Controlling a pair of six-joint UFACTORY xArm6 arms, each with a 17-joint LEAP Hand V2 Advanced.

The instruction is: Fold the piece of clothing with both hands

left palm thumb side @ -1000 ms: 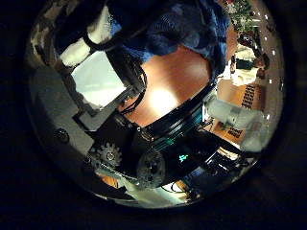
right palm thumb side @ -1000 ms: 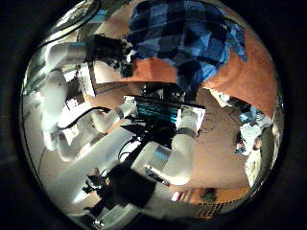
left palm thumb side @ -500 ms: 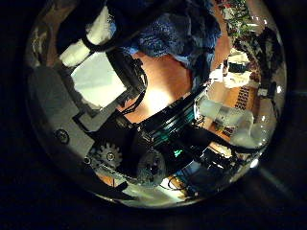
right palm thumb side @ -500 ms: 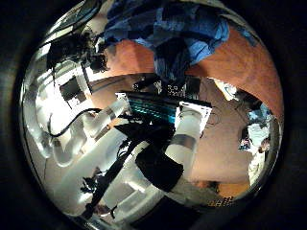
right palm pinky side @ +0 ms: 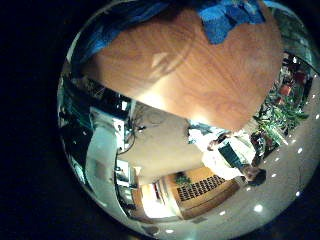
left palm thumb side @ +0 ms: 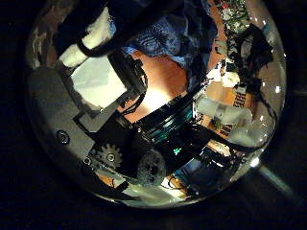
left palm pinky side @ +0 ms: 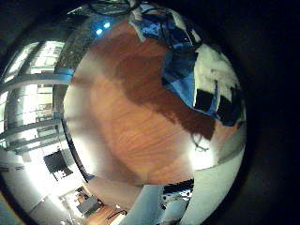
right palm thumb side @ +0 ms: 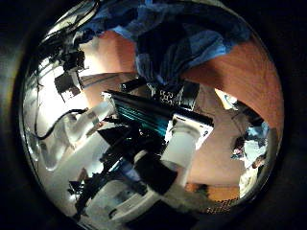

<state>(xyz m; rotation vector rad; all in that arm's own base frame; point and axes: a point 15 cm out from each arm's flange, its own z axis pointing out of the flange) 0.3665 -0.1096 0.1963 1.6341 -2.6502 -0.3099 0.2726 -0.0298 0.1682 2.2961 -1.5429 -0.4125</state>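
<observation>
- The surface (left palm pinky side: 131,112) is reddish-brown wood, bare and glossy across most of its top; the left little finger side palm view shows windows and room fittings past its far edge.
- The piece of clothing (left palm pinky side: 202,80), a blue checked fabric, hangs bunched above the surface at one edge, casting a shadow on the wood beside it.
- The right little finger side palm view shows the clothing (right palm pinky side: 235,15) as two separate blue parts at the upper left and upper right, with open wood below them and floor beyond.
- The right thumb side palm view shows the clothing (right palm thumb side: 182,43) draped in folds just above the right hand (right palm thumb side: 158,115); I cannot tell how its fingers stand.
- The left thumb side palm view shows the left hand (left palm thumb side: 106,105) beside the clothing (left palm thumb side: 168,43), fingers reaching into the fabric; whether they are curled I cannot tell.
</observation>
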